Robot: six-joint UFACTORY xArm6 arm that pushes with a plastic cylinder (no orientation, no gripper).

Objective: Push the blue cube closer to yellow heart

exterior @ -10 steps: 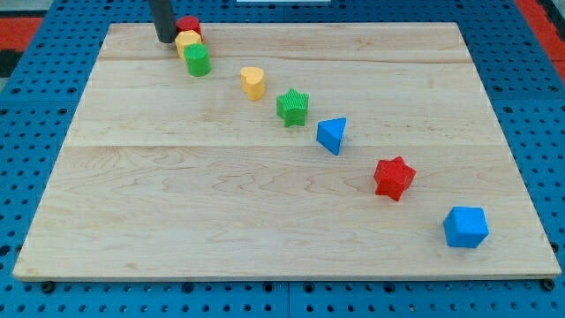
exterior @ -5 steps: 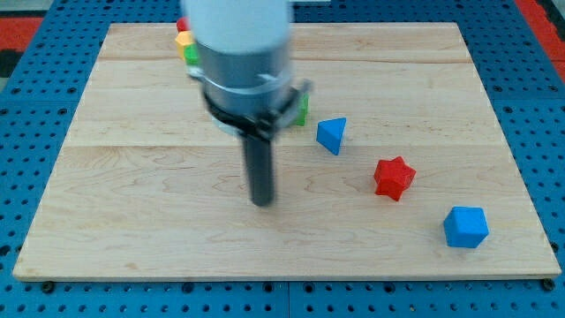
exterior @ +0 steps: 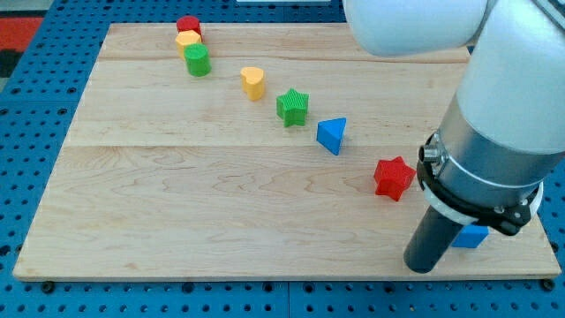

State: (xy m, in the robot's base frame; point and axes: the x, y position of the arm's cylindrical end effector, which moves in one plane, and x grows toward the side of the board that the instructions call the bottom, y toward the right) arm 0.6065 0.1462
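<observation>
The blue cube (exterior: 471, 236) lies near the board's bottom right corner, mostly hidden behind my rod and arm. My tip (exterior: 424, 267) rests on the board just left of and below the cube, touching or almost touching it. The yellow heart (exterior: 253, 82) lies far off at the upper middle left of the board.
A red star (exterior: 393, 177), a blue triangular block (exterior: 331, 135) and a green star (exterior: 292, 107) lie in a diagonal line between cube and heart. A green cylinder (exterior: 197, 61), a yellow block (exterior: 187, 40) and a red block (exterior: 188, 25) cluster at the top left. The board's bottom edge (exterior: 265, 276) is close to my tip.
My tip has swept from the top left cluster across the middle of the board to the bottom right, beside the blue cube. The arm now covers most of the cube. No block has visibly moved.
</observation>
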